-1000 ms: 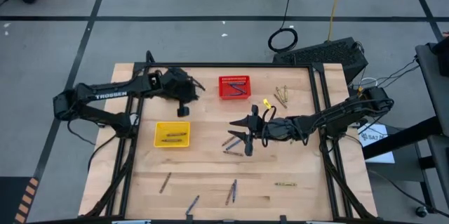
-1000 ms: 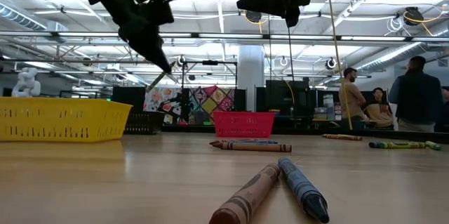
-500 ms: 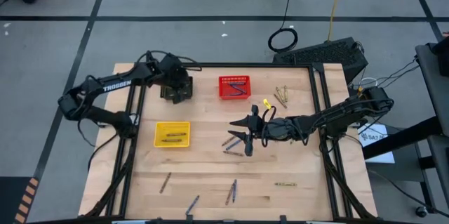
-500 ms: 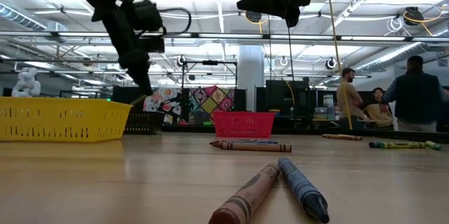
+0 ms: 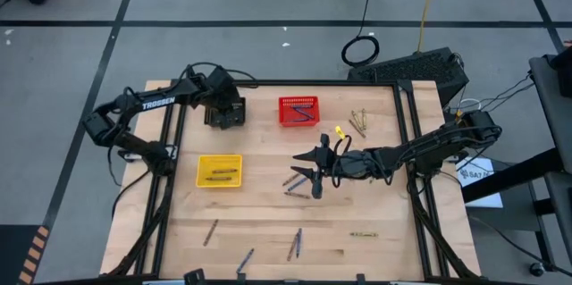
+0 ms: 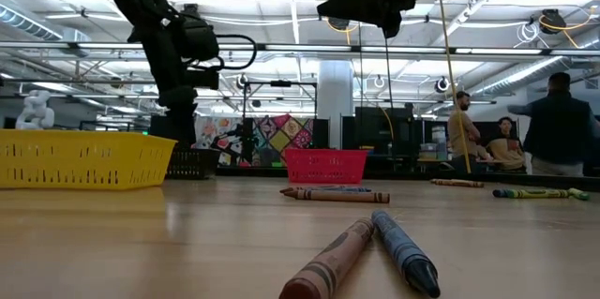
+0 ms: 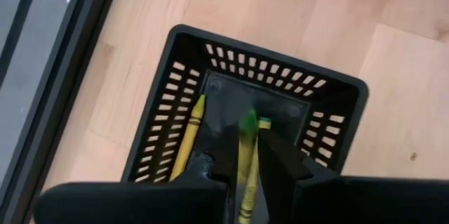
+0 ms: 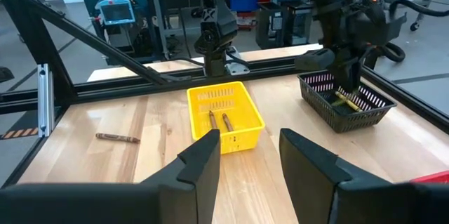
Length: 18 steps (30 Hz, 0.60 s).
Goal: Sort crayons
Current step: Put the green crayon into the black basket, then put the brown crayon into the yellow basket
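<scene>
A black slotted plastic basket, a red one and a yellow one are sitting on the pale wooden table; people are standing behind.

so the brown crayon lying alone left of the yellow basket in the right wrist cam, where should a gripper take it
Grip the brown crayon at its middle, coming straight down from above, fingers closing across its thin width. It lies flat and alone on the bare table, apart from the yellow basket, so both long sides look free; a mid-length hold should keep it from tipping.
</scene>
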### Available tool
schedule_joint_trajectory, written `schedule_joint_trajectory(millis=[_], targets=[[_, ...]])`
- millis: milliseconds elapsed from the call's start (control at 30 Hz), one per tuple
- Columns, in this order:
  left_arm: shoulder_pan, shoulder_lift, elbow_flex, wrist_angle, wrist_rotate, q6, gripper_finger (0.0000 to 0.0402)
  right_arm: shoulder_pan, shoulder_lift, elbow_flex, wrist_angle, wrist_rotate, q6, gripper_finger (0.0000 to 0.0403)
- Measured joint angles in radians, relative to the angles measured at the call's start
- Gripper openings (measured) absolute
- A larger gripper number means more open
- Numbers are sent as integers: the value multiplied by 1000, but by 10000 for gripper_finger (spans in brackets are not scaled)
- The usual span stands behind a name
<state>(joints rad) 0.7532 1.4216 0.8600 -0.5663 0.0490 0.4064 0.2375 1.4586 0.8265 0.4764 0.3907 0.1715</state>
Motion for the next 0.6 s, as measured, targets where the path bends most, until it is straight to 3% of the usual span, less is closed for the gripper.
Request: schedule_joint_trajectory(millis=[333, 500, 600], targets=[[-17, 0, 37, -46, -40, -38, 68, 0, 0, 1, -12, -5, 22, 135], [-74, 0, 116, -162, 14, -61, 68, 0, 1, 1, -97, -108, 109, 135], [-132, -1, 148, -214, 30, -62, 68, 10, 1, 1, -154, -115, 160, 135]])
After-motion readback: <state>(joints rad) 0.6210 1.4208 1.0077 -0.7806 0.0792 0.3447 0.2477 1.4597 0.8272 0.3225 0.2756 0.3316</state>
